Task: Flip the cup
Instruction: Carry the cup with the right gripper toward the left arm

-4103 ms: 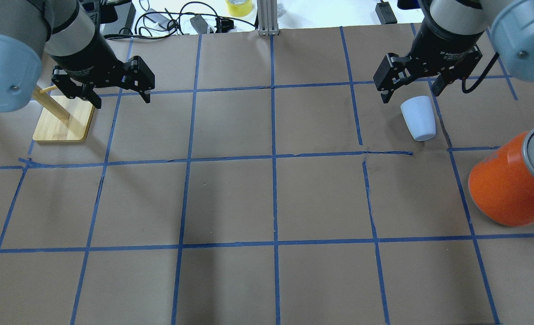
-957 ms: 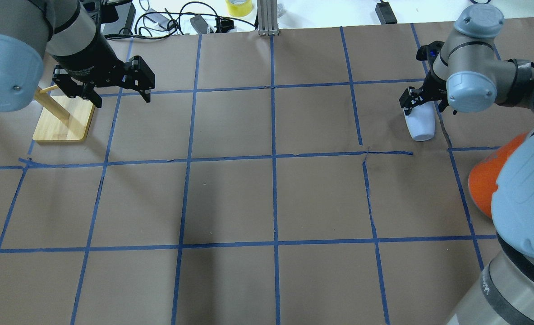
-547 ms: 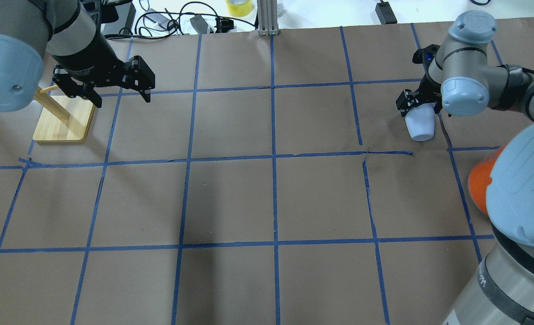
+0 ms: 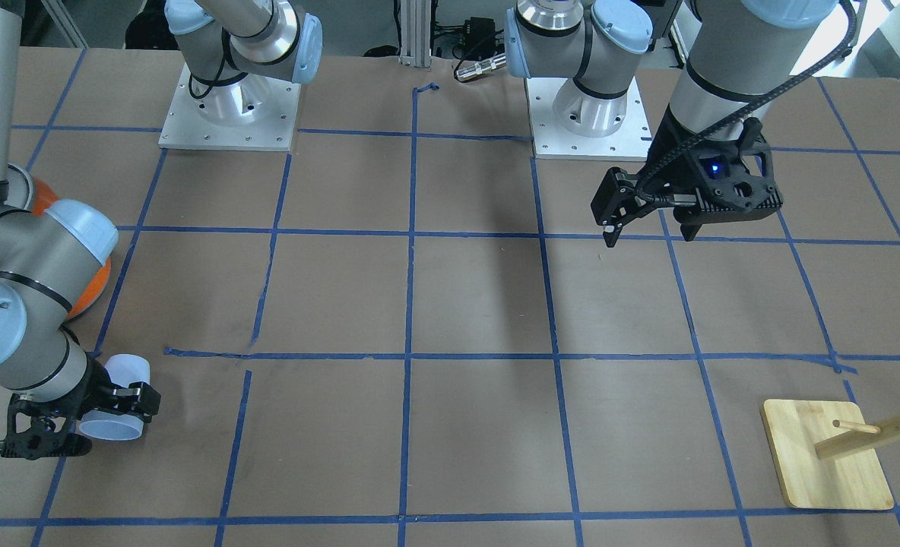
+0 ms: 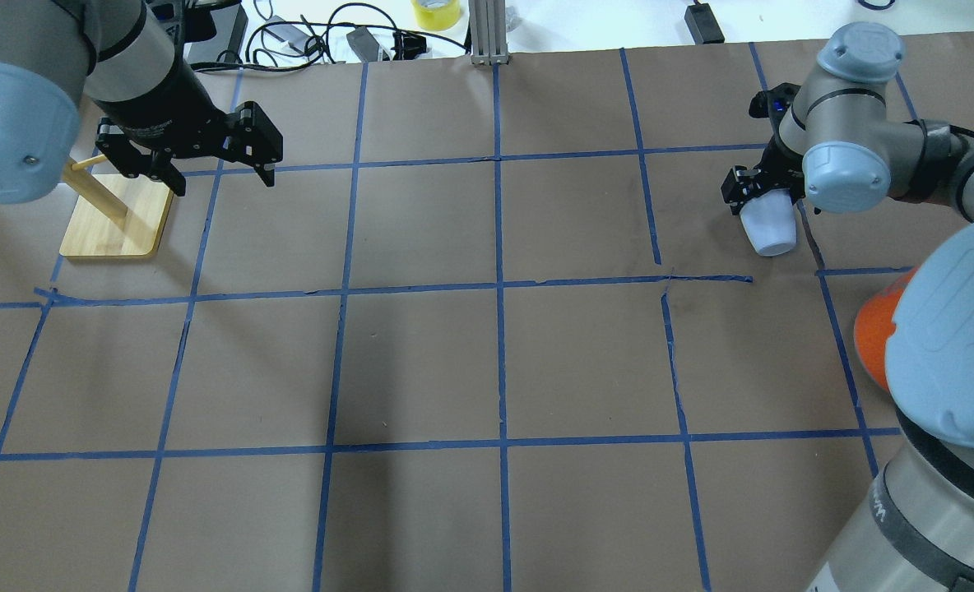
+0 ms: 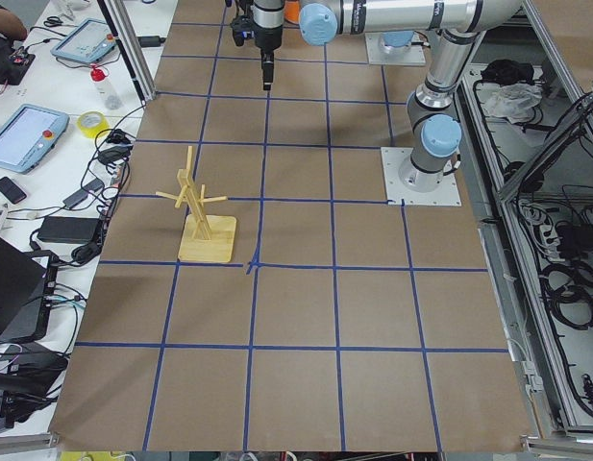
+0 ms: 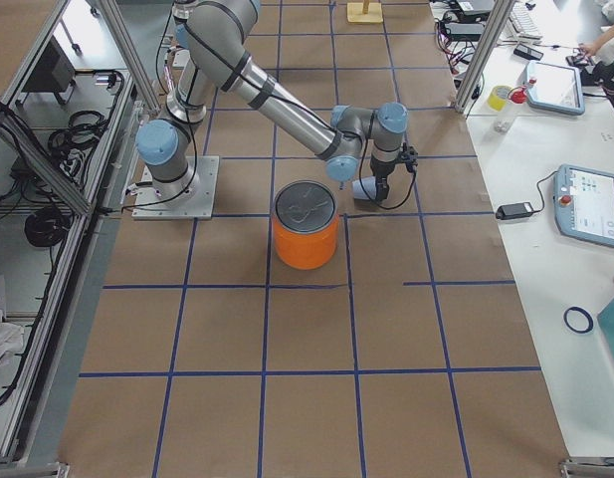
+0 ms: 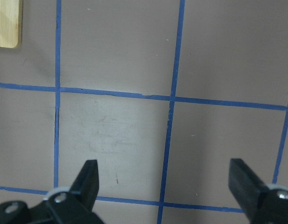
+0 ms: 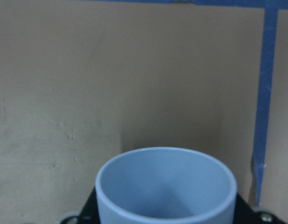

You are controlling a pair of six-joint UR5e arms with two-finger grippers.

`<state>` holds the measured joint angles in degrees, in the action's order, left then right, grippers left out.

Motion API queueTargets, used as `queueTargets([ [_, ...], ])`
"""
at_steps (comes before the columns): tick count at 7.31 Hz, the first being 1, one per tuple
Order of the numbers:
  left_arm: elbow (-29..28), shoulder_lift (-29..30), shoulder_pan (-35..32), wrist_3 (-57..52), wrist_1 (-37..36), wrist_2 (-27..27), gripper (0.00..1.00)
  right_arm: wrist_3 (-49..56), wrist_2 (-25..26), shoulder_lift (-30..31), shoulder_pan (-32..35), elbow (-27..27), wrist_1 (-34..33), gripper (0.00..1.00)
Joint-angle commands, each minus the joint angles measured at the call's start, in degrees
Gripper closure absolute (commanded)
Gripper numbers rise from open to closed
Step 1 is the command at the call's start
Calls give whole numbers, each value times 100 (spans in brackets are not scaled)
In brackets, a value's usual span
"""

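Lavender cup (image 5: 771, 234) lies on its side over on the robot's right, mouth pointing away from the robot. Right gripper (image 5: 765, 207) looks clamped across it near the rim; left gripper (image 5: 225, 186) wide open, empty, way off.

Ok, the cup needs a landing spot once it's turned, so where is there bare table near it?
Bare: the taped squares between the cup, in the right gripper, and the left gripper, and the row below them in the overhead view. Crowded: the cup's outer side, by the orange can and the right arm.
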<state>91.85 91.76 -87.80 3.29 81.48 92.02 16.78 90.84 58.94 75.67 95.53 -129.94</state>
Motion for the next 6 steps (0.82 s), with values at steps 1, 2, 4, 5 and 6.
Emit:
queueTargets([
  [1,0,0,0,-3,0,0,0,105,-84,614,218,-8,161,96],
  [2,-9,-9,9,-3,0,0,0,210,-293,853,603,-78,284,96],
  [4,-9,-9,18,-12,-105,0,0,159,-339,874,1796,-96,137,100],
  [5,-9,-18,61,-21,-97,35,0,281,-505,821,2298,-87,14,100],
  [6,-9,-9,114,-21,-79,9,0,769,-541,725,2851,-26,-327,100],
])
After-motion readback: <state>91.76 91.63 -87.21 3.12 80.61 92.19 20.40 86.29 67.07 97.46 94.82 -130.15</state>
